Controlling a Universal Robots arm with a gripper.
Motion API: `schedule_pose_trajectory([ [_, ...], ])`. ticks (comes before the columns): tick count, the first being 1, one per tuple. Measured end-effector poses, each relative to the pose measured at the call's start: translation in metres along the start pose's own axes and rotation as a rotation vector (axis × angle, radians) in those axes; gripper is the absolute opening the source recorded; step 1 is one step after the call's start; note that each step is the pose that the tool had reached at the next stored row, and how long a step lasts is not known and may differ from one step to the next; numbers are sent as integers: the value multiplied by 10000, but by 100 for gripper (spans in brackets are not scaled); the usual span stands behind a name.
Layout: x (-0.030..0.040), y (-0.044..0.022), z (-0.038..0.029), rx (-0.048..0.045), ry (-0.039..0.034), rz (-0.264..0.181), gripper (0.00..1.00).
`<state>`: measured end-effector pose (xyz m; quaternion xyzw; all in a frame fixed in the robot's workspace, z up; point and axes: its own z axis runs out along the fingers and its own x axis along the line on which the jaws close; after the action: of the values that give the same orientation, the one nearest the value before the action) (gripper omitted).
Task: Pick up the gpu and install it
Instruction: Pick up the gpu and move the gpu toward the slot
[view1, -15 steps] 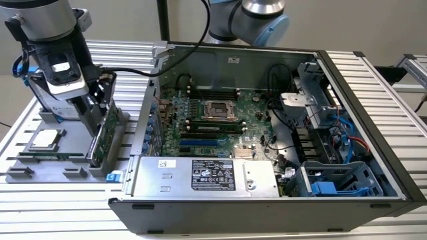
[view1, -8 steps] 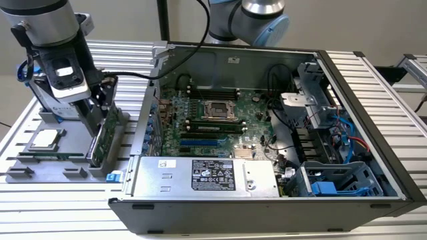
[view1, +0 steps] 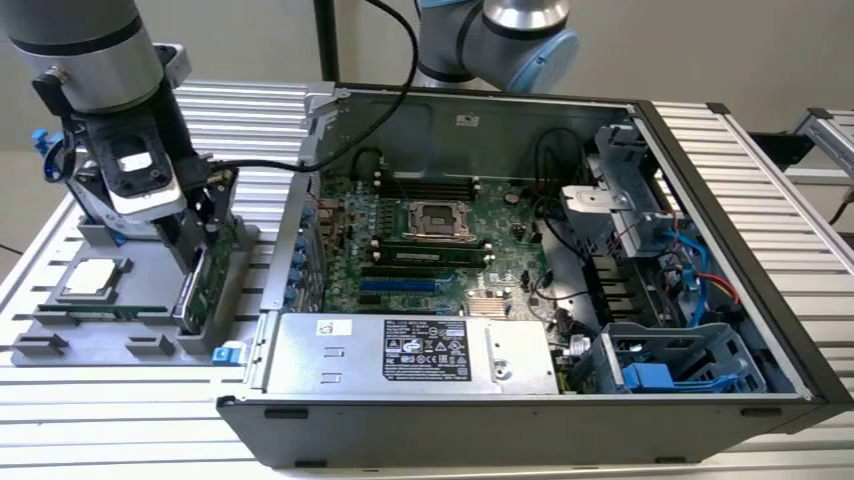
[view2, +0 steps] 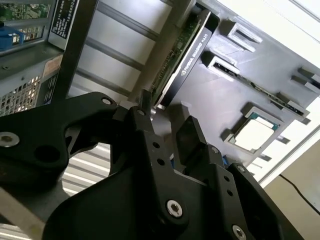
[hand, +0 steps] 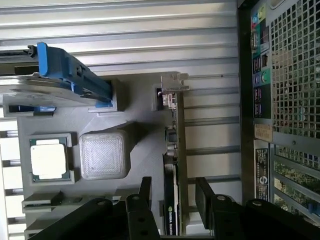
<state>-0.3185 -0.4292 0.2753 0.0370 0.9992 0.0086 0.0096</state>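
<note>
Exterior view: I see the gripper (view1: 184, 245) low at the exterior view's left, over the grey parts tray (view1: 80, 335). The gpu (view1: 200, 290) stands on edge in its tray slot, just beside the open pc case (view1: 534, 420). In the first wrist view the fingers (hand: 145, 190) are spread wide, one either side of the gpu's top edge w/ gaps both sides, nothing gripped. A cpu (hand: 48, 160) lies flat in the tray nearby.
</note>
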Motion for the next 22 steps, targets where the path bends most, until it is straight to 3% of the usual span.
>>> schedule_pose_trajectory([
  [7, -6, -89, 107, -2, -4, 19, 100],
  [15, -5, -98, 194, -1, -3, 18, 100],
  [22, -5, -99, 208, -2, -3, 17, 100],
])
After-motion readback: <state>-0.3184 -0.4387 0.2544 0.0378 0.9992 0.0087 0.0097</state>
